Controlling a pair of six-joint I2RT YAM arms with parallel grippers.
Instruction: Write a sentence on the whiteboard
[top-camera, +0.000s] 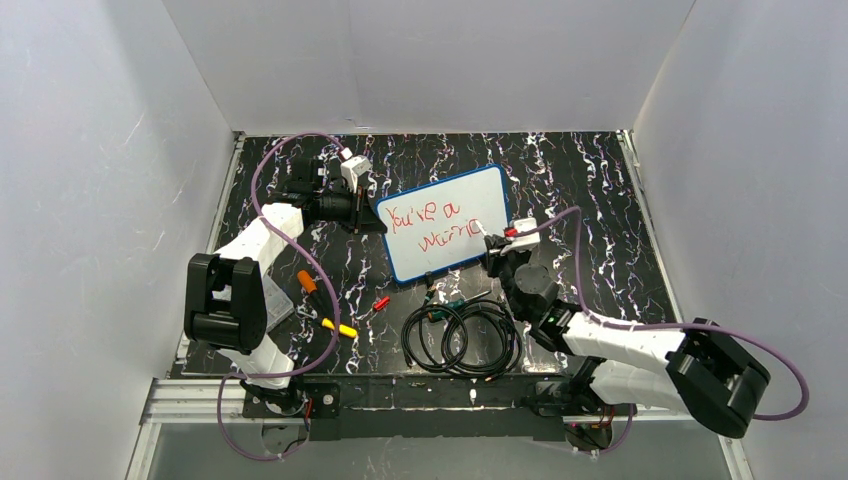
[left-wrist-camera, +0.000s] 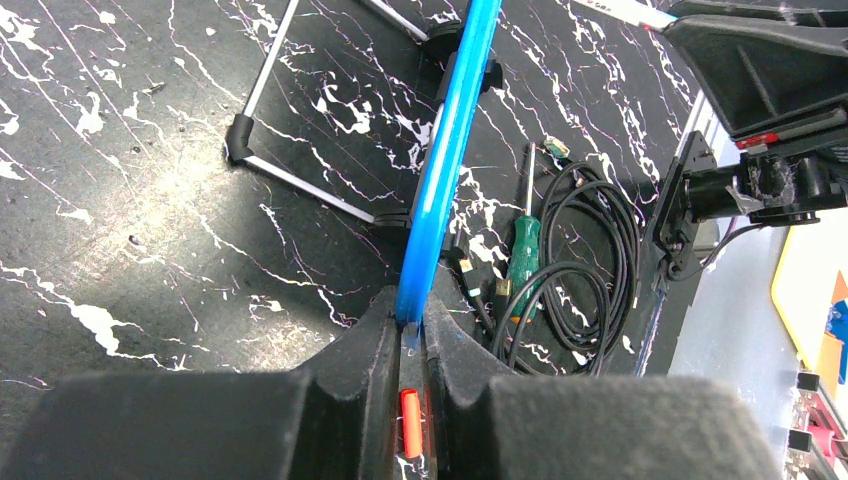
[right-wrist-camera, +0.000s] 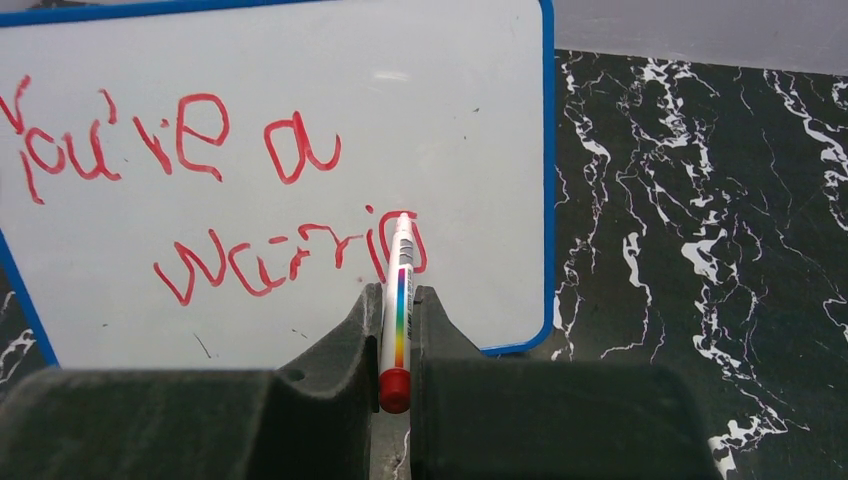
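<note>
From above, the small white rectangular whiteboard with a thin blue frame (top-camera: 447, 222) sits toward the far edge of the black marbled desk (top-camera: 610, 230). The left gripper (top-camera: 368, 214) is at its left side, likely bracing it against pen pressure.

The left wrist view shows those jaws pinching the frame edge-on.

In the right wrist view, the right gripper (right-wrist-camera: 398, 300) has its jaws pinching a red-capped marker (right-wrist-camera: 402, 250). Its tip meets the last letter of the red handwritten sentence (right-wrist-camera: 200, 140), which looks nearly finished.
</note>
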